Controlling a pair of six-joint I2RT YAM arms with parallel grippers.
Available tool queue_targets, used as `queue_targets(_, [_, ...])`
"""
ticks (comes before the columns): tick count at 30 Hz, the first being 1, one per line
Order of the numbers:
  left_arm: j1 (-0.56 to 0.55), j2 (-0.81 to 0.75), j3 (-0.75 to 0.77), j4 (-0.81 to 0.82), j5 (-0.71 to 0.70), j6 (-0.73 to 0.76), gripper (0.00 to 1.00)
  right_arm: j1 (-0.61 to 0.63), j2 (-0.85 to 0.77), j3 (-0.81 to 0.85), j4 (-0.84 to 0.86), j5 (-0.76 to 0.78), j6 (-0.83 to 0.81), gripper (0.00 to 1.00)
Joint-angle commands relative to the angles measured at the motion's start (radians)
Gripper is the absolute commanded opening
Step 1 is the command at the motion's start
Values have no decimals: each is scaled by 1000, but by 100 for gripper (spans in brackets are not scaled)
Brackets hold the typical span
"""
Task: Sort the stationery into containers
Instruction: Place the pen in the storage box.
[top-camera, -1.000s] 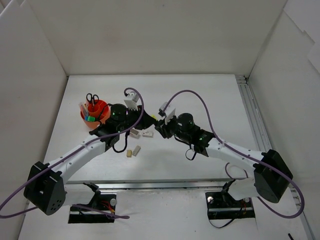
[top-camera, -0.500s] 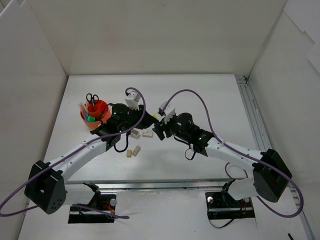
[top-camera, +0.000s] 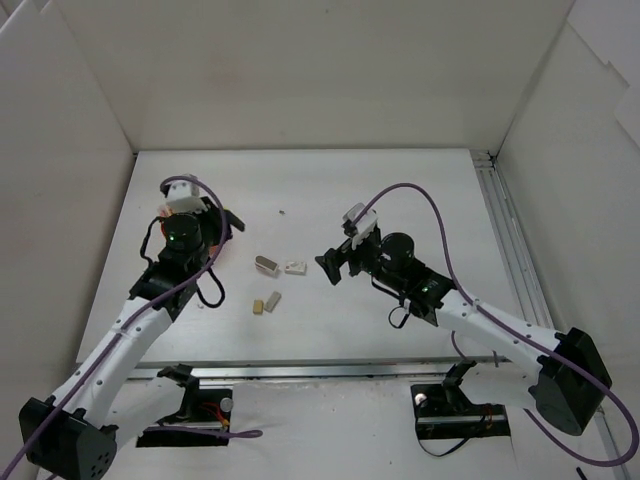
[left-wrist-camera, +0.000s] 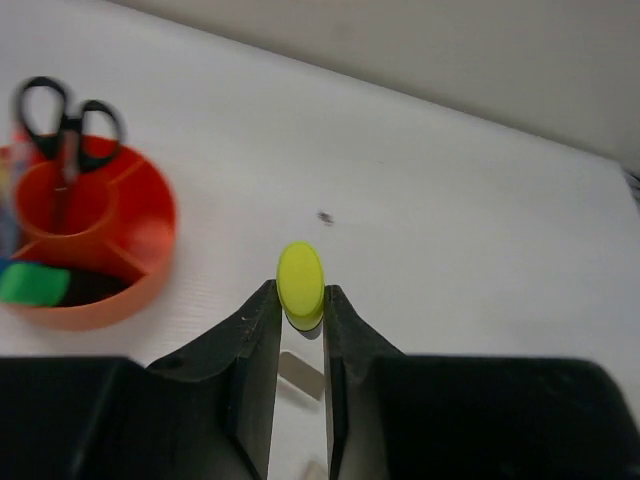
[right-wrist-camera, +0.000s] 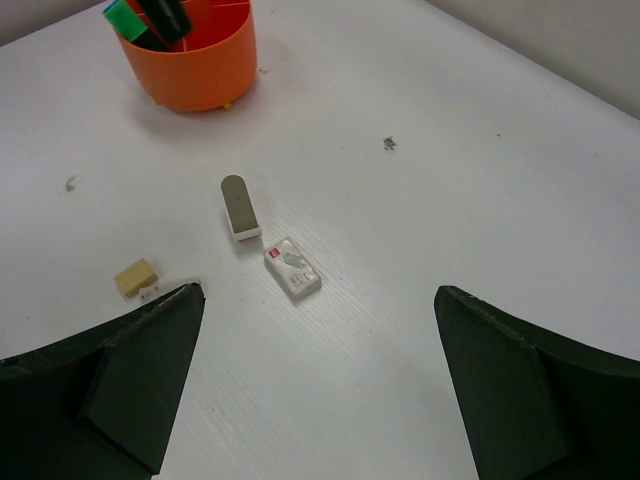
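Note:
In the left wrist view my left gripper is shut on a highlighter, whose yellow end sticks out past the fingertips. It hangs above the table, to the right of the round orange-red holder. The holder contains black scissors and a green-ended highlighter. From above, the left wrist hides most of the holder. My right gripper is wide open and empty over mid-table. Ahead of it lie a grey piece, a white labelled piece and a beige eraser.
Two beige erasers lie near the front, below the grey piece and the white piece. White walls enclose the table on three sides. A metal rail runs along the right edge.
The two grippers were together at mid-table. The right gripper opened and drew back to the right. The left arm swung left to the holder with the yellow-ended highlighter in its grip.

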Motion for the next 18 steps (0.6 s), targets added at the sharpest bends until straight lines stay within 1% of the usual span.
queue_targets(1, [64,-71,-35,-28,-230,2,0,-31,-60,-22,69,44,31,98])
queue_targets(3, [108,-84,-43,-51,-304,-4,0,-42,-75,-33,51,65,31,98])
queue_targets(5, [161,-74,-49,-74,-330,-19,0,-54,-81,-36,31,79,29,98])
queue_targets(6, [162,-65,-53,-72,-332,-27,0,-56,-83,-36,24,82,29,98])
queue_targets(8, [218,-47,-58,-60,-326,-41,0,-59,-86,-42,21,91,28,98])
queue_targets(10, [267,11,-32,-63,-327,-73,0,-68,-92,-49,15,99,29,98])
queue_targets(14, [312,88,14,-72,-341,-133,0,-77,-100,-53,3,122,31,98])
queue_targets(18, [312,148,38,-60,-341,-177,0,-80,-115,-64,-9,142,29,98])
